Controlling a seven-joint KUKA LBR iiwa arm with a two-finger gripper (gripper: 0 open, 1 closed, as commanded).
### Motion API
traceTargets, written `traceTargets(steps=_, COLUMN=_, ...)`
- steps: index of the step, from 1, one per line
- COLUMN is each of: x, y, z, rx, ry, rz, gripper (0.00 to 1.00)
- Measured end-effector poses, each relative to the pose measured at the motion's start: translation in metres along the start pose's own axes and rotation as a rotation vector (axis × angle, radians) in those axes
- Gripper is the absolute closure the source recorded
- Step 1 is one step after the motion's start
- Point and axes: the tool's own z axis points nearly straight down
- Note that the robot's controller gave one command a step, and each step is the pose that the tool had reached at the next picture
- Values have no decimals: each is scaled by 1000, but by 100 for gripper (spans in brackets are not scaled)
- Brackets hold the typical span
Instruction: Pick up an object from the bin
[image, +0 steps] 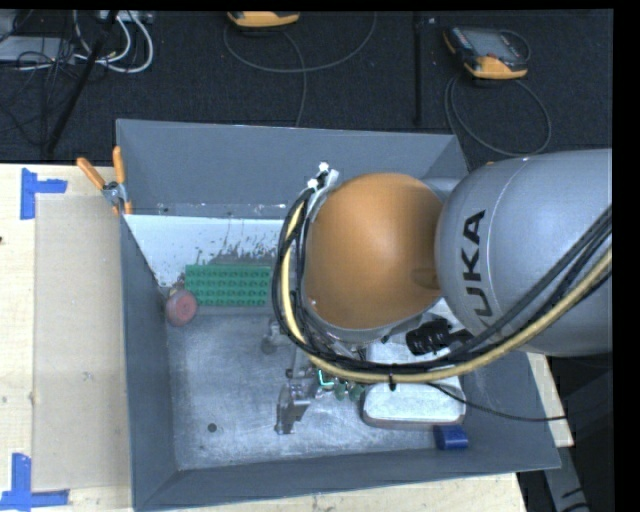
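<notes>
tool (292, 405) low over bin floor (215, 395), nr white pad (420, 406).

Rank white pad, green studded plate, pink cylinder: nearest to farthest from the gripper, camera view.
1. White pad, just right of the gripper.
2. Green studded plate, up-left at the back.
3. Pink cylinder, past the plate's left end.

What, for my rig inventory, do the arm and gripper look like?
The arm is rounded silver-grey with dark lettering reading UKA. An orange dome cover caps the wrist, looped by black and yellowish cables. The gripper is small, dark grey metal.
</notes>
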Motion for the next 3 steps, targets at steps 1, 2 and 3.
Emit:
traceTargets(steps=1, x=-3, y=-98, z=169, rx=-3, ry=-30, rz=-227, gripper=0)
traceTargets(steps=2, x=-99, y=-154, z=168, rx=-1, ry=-11, rz=-200, gripper=0)
traceTargets(steps=3, x=-100, y=-154, z=167, rx=-2, ry=-8, rz=-195, gripper=0)
